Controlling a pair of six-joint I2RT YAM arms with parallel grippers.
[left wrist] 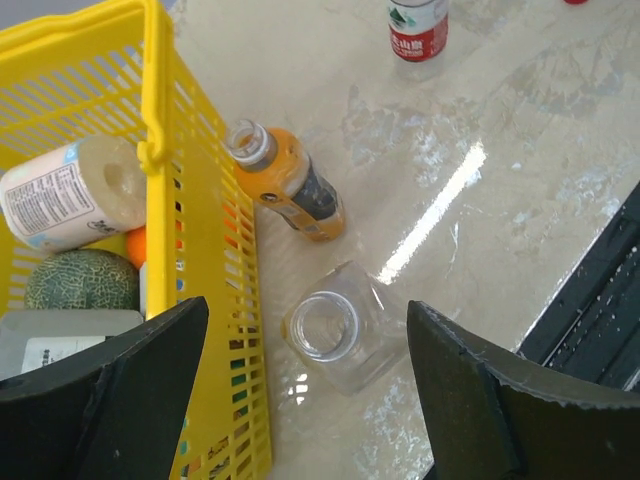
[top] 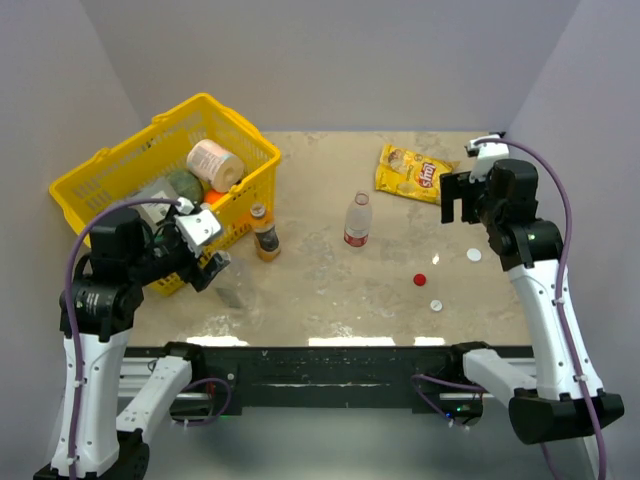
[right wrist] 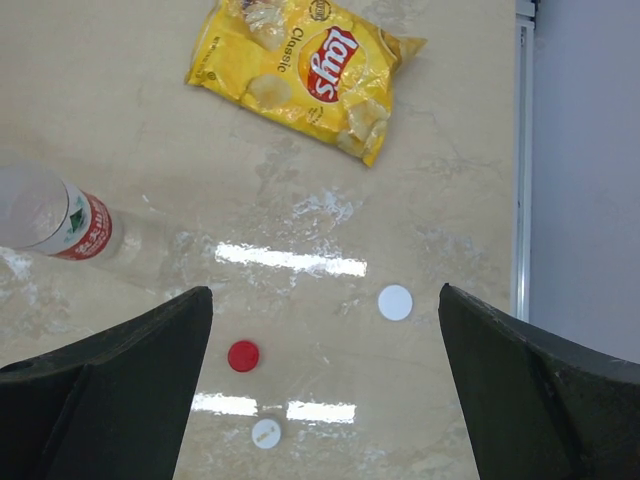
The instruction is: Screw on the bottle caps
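Surface (top: 330,290): pale marbled top, glossy, strip-light glare along the near edge; grey walls behind. 3 bottle caps lie loose and flat on the right half: red cap (right wrist: 243,355) nearest the centre, 1 white cap (right wrist: 395,302) further right, 1 white cap (right wrist: 265,433) nearer the arm bases. None is on a bottle yet. 3 bottles stand upright with open mouths: red-label bottle (top: 358,222) mid-surface, orange bottle (left wrist: 290,185) just beside the yellow basket (left wrist: 210,330), clear bottle (left wrist: 335,335) also close to the basket wall. A chip bag (right wrist: 305,65) lies at the far right, apart from the caps. Left pincer (left wrist: 305,330): fingers wide apart, holding nothing, hanging over the clear bottle, basket wall under its left finger. Right pincer (right wrist: 325,300): fingers wide apart, holding nothing, above the caps. Judged stage: start, no cap picked. Risks: the caps are thin and sit flush on a slick top, so closing fingers may skid one away instead of lifting it. The clear bottle looks light and empty, so an off-centre touch could tip it. The left finger may catch the basket on descent. A cap set down tilted would cross-thread, and an unheld bottle would spin with the cap.
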